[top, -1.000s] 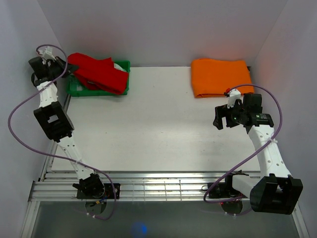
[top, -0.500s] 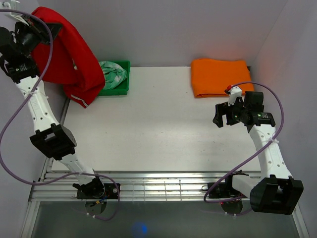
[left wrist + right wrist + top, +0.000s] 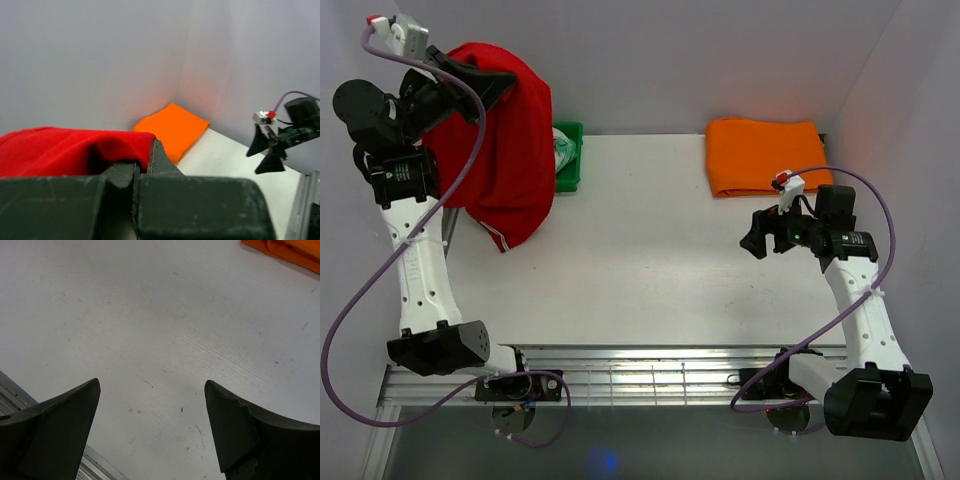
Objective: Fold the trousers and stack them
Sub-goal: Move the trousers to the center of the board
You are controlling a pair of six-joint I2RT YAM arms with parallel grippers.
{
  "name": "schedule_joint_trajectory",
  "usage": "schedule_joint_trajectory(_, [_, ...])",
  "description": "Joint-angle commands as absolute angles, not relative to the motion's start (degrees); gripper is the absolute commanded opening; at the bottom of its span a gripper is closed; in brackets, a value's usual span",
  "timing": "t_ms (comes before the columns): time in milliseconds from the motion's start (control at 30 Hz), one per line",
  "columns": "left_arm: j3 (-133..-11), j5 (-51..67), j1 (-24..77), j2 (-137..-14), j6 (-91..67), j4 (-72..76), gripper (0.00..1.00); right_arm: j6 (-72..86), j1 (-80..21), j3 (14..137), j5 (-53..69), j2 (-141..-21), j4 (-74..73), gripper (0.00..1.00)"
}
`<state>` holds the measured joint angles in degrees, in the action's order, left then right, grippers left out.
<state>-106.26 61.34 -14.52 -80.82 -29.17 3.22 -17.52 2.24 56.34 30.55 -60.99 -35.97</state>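
We see the left gripper [image 3: 492, 78] high in the upper left of the overhead view, its jaws pressed together on a fold of the trousers [image 3: 510, 150]. In the left wrist view the red cloth bunches right between the two dark fingers, which nearly meet. From that pinch the trousers hang as one bright red drape down the left side of the frame. The lowest hem, edged with a thin pale line, sits over the left edge of the table [image 3: 640, 270], and we cannot tell whether it touches the surface. The drape hides most of the green bin [image 3: 572, 172] at the table's upper left corner. Only the bin's right end shows, with a bit of mint green and white patterned cloth [image 3: 560, 148] inside it. The right gripper [image 3: 760, 235] hovers on the right side of the frame, jaws spread wide with nothing between them. Its wrist view shows only bare white tabletop in the gap. The folded orange cloth [image 3: 763, 155] lies flat at the upper right of the table against the back wall, near the right gripper but apart from it.
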Motion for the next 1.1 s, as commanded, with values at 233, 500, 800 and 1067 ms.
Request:
schedule_joint_trajectory(233, [-119.97,50.29,1.3,-85.51,-30.41,8.0,0.0,-9.94,-6.2,43.34,48.35,-52.75,-5.25,0.9])
schedule_joint_trajectory(500, [-117.34,46.5,7.03,-85.96,-28.74,12.74,0.0,-8.7,-29.17,40.43,28.57,-62.64,15.28,0.9])
schedule_joint_trajectory(800, [-113.21,45.35,7.21,-83.15,-24.61,13.8,0.0,-15.81,-28.83,45.51,27.83,-83.12,25.75,0.96])
schedule_joint_trajectory(1067, [-108.2,38.94,7.03,-78.67,-19.17,10.73,0.0,-15.74,-26.64,50.01,37.44,-84.03,21.62,0.08])
